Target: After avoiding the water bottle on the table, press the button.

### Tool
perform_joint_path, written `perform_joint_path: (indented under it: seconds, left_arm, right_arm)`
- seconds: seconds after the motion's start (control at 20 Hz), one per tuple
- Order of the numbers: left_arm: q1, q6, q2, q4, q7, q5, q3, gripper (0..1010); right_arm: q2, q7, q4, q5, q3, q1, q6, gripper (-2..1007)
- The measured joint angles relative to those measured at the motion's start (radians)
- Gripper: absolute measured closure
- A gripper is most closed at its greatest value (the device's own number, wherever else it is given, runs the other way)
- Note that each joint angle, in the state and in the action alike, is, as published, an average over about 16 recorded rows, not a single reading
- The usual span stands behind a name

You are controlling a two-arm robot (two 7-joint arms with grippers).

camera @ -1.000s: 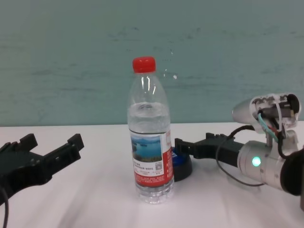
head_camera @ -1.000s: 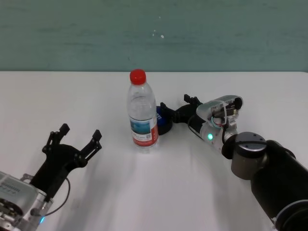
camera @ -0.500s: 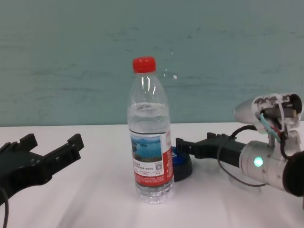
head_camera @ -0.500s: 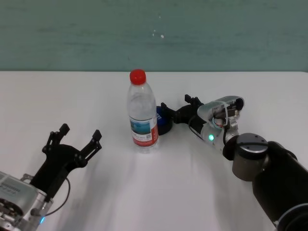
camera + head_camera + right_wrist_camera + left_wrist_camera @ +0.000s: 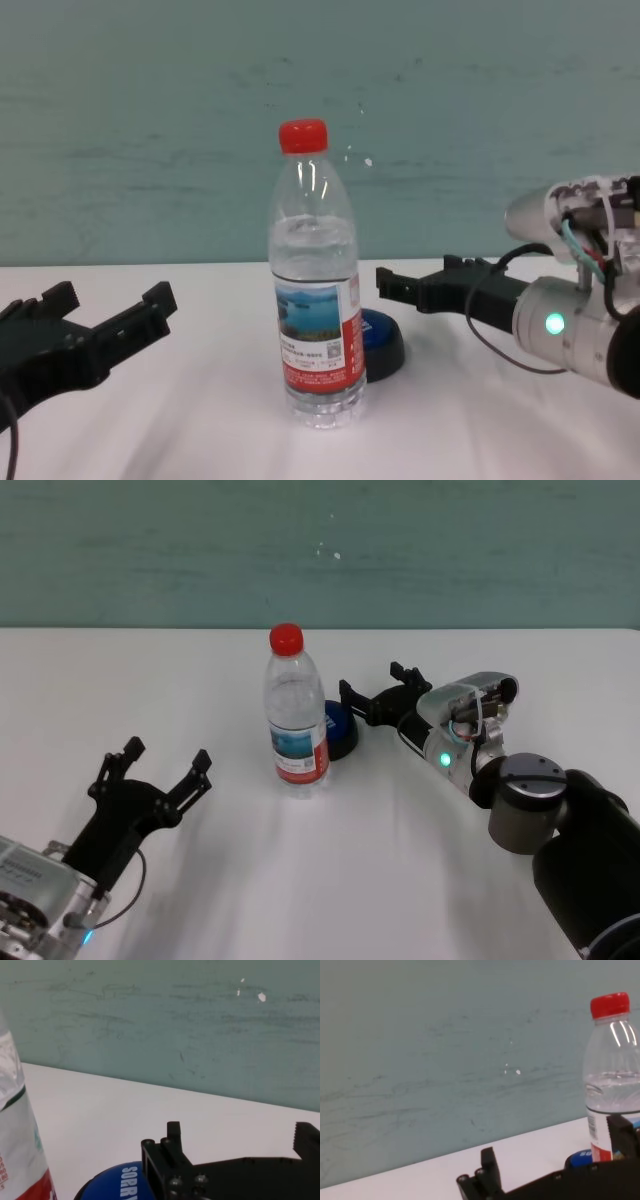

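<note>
The right gripper (image 5: 378, 694) is found with fingers spread and nothing held, raised just above and to the right of the button (image 5: 339, 731), which sits on the table (image 5: 300, 880) directly behind and beside the upright bottle (image 5: 296, 710). The withdrawal from the button is judged to be in hand, with the bottle passed on its right. A further move up and right, away from the blue dome, is called for next, clear of the bottle. The left gripper (image 5: 150, 774) is parked open and empty at the near left.
</note>
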State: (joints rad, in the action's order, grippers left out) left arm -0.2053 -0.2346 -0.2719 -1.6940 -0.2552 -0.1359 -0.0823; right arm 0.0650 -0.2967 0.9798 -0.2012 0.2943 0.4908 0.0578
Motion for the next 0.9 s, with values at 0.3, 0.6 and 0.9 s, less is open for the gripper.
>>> perform_joint_path:
  seconds: [0.3,0.6,0.9]
  left_arm:
    - [0.000,0.000,0.000,0.000,0.000,0.000,0.000,0]
    - [0.000,0.000,0.000,0.000,0.000,0.000,0.000,0]
    - [0.000,0.000,0.000,0.000,0.000,0.000,0.000,0]
  right_arm:
    - [0.007,0.006,0.036,0.000,-0.003,-0.015,0.003,1]
    - [0.013,0.013,0.066,-0.004,-0.010,-0.031,0.006,1]
    - [0.021,0.026,0.103,-0.008,-0.022,-0.056,0.008,1]
